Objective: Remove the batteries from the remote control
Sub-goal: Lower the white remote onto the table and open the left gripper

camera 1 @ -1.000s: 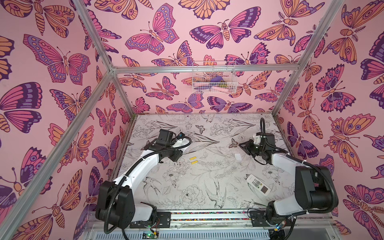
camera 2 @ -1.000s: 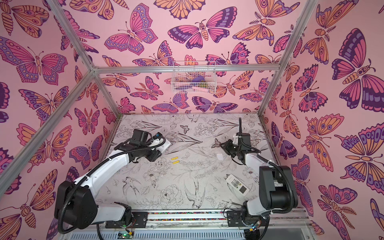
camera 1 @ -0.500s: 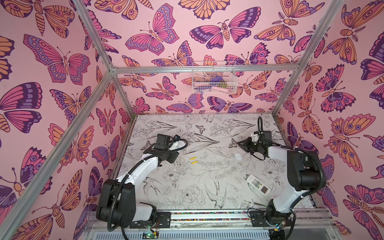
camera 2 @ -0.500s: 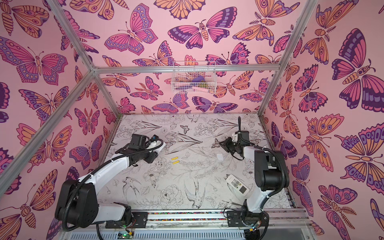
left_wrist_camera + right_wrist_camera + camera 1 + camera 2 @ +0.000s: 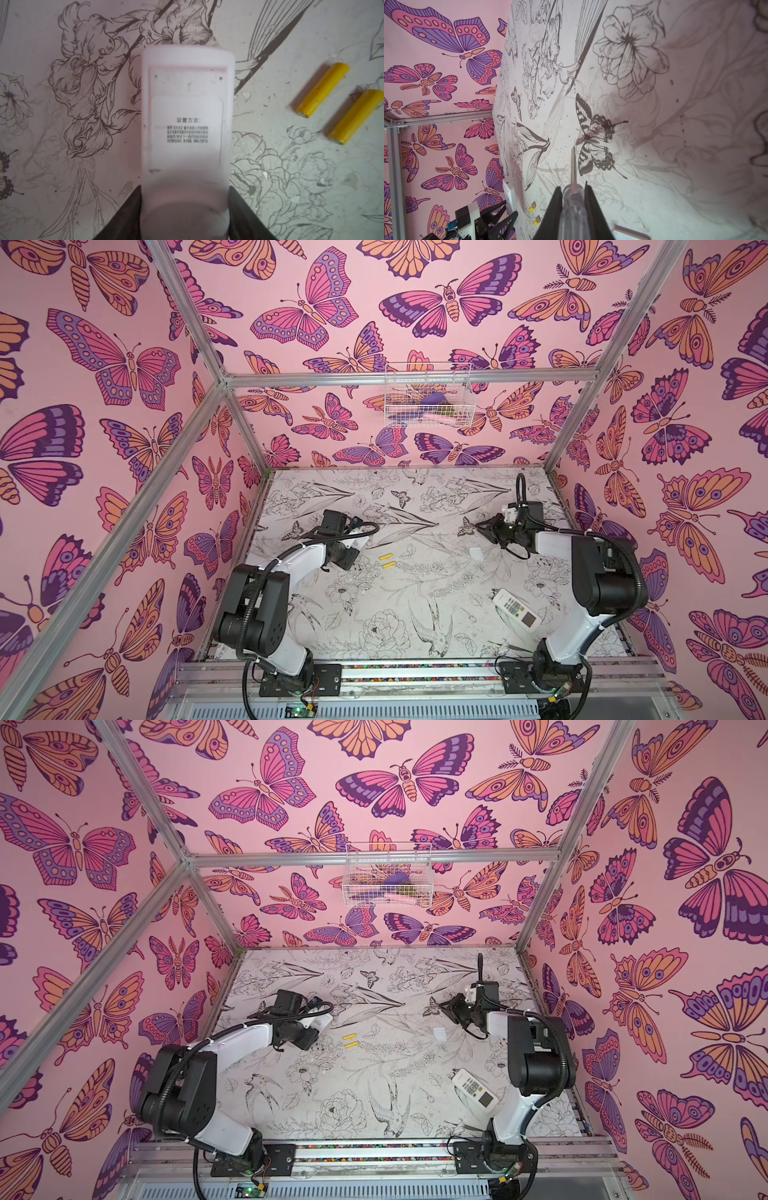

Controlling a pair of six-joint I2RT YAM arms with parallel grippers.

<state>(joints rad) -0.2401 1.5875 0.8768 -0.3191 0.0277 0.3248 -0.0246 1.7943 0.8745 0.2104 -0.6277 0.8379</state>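
My left gripper (image 5: 185,199) is shut on a white remote control (image 5: 186,124), label side toward the camera, held just above the table at the left (image 5: 359,540). Two yellow batteries (image 5: 321,90) (image 5: 356,116) lie side by side on the table beside it, in both top views just right of that gripper (image 5: 387,561) (image 5: 350,1041). My right gripper (image 5: 574,191) is shut on a clear-handled screwdriver (image 5: 573,166) whose metal tip points out over the table at the back right (image 5: 484,526). No dark battery shows.
A second white remote (image 5: 516,609) lies buttons up at the front right, near the right arm's base. A small white cover (image 5: 476,553) rests below the right gripper. A wire basket (image 5: 428,396) hangs on the back wall. Pink walls enclose the table.
Both arms have shifted their elbows and the right gripper has drawn slightly toward the back. Each gripper keeps its hold. The batteries, cover and second remote have not moved.
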